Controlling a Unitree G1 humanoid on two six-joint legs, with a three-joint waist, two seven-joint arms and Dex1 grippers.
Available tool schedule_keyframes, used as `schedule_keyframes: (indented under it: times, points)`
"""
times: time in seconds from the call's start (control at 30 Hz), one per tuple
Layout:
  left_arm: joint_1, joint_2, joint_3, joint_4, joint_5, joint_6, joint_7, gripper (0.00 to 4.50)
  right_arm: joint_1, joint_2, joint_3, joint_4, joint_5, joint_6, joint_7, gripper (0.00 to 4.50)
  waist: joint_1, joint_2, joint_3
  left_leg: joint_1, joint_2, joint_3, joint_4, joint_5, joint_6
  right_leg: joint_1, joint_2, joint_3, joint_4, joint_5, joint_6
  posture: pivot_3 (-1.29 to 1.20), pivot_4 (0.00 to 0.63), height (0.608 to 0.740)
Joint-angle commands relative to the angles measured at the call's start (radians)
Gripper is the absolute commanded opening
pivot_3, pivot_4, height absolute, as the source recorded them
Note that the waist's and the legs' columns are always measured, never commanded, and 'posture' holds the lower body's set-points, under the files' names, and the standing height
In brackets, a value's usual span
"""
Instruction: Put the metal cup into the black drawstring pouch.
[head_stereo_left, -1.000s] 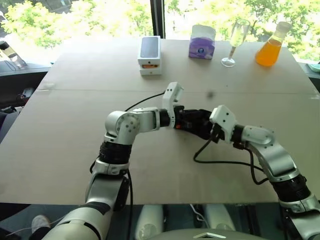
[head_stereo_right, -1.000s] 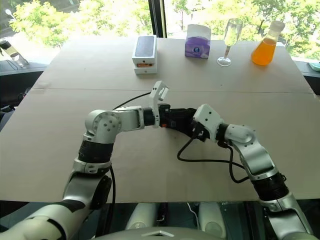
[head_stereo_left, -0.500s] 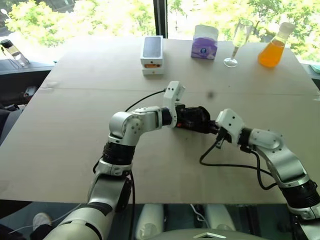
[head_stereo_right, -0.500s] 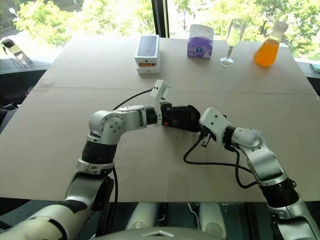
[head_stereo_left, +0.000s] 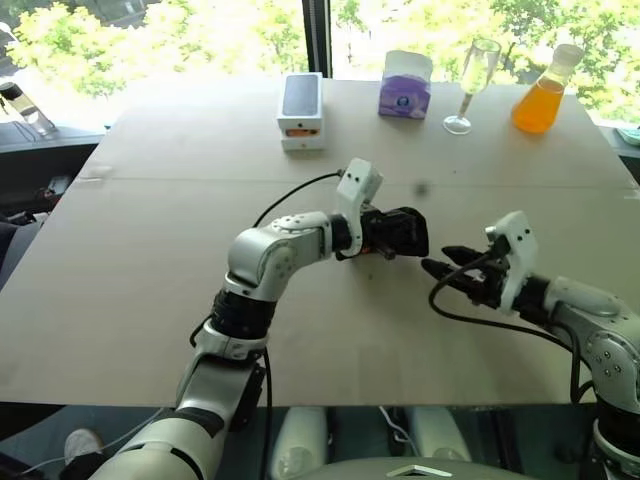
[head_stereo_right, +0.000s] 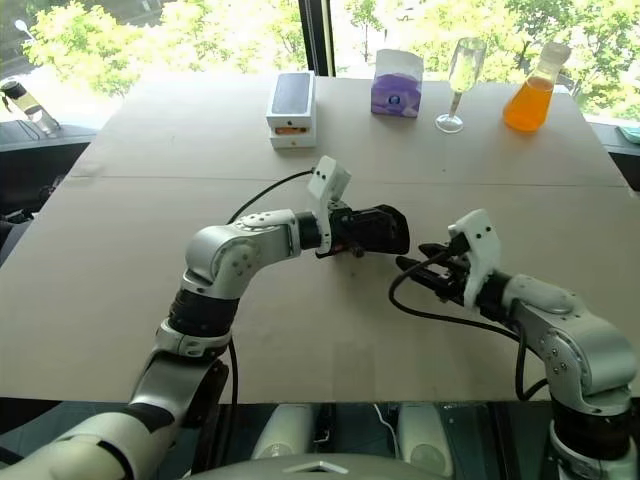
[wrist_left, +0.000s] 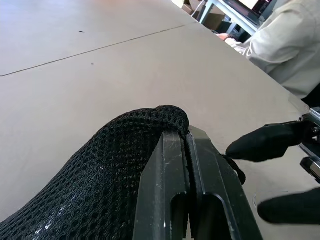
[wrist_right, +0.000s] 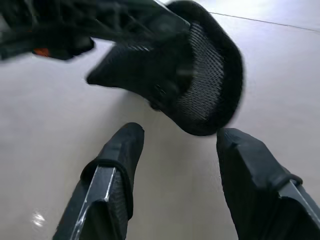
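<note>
Black mesh pouch (head_stereo_left: 400, 232), no legible writing

The pouch (head_stereo_left: 400, 232) is matte black with a fine mesh weave. The table (head_stereo_left: 140, 250) is plain pale tan. At the far edge, from left to right: a phone box (head_stereo_left: 301, 110) that is white with a black top and a small orange mark on its near face; a purple and white tissue box (head_stereo_left: 405, 85); a clear stemmed glass (head_stereo_left: 474, 84); a flask (head_stereo_left: 543, 92) of orange liquid.
</note>
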Motion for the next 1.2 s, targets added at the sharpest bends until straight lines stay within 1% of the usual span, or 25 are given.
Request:
schedule_keyframes:
  times: [0.03,0.13,0.3,0.43,0.67,1.2]
  points:
    - [0.003,0.018,-0.024,-0.054,0.037,-0.057,-0.034,0.00,-0.072,0.080,-0.077,-0.028,0.105,0.115,-0.096,2.64,0.001,0.000,0.000,0.000,0.000,0.000,0.000,0.000,0.000,0.000,0.000,0.000,0.000,0.000,0.000,0.00,0.150,0.737]
    - [0.013,0.030,-0.042,-0.067,0.062,-0.077,-0.050,0.00,-0.118,0.089,-0.110,-0.027,0.159,0.187,-0.129,2.64,0.004,0.000,0.000,-0.001,0.000,0.000,0.000,0.000,0.000,0.000,0.000,0.000,0.000,0.000,0.000,0.00,0.150,0.737]
    - [0.030,0.032,-0.053,-0.085,0.086,-0.091,-0.061,0.00,-0.156,0.048,-0.101,-0.010,0.181,0.238,-0.158,2.64,0.001,0.000,0.000,-0.001,-0.001,0.000,0.000,0.000,0.000,0.000,0.000,0.000,-0.001,0.000,0.000,0.00,0.150,0.737]
    - [0.036,0.029,-0.056,-0.094,0.098,-0.096,-0.067,0.00,-0.168,0.018,-0.060,0.014,0.173,0.238,-0.166,2.64,0.001,0.000,0.000,-0.001,-0.001,0.000,0.000,0.000,0.000,0.000,0.000,0.000,-0.001,0.000,0.000,0.00,0.150,0.737]
    - [0.050,0.037,-0.076,-0.116,0.124,-0.110,-0.083,0.00,-0.187,0.013,-0.032,0.052,0.179,0.229,-0.177,2.64,0.001,0.000,0.000,-0.001,-0.001,0.000,0.000,-0.001,0.002,0.000,0.000,0.000,-0.001,0.000,0.000,0.00,0.150,0.737]
    - [0.067,0.037,-0.105,-0.157,0.169,-0.127,-0.098,0.00,-0.213,0.007,-0.037,0.092,0.230,0.272,-0.179,2.64,0.001,0.000,0.000,-0.001,0.000,0.000,0.000,-0.001,0.002,0.000,0.000,0.000,-0.001,0.000,0.000,0.00,0.150,0.737]
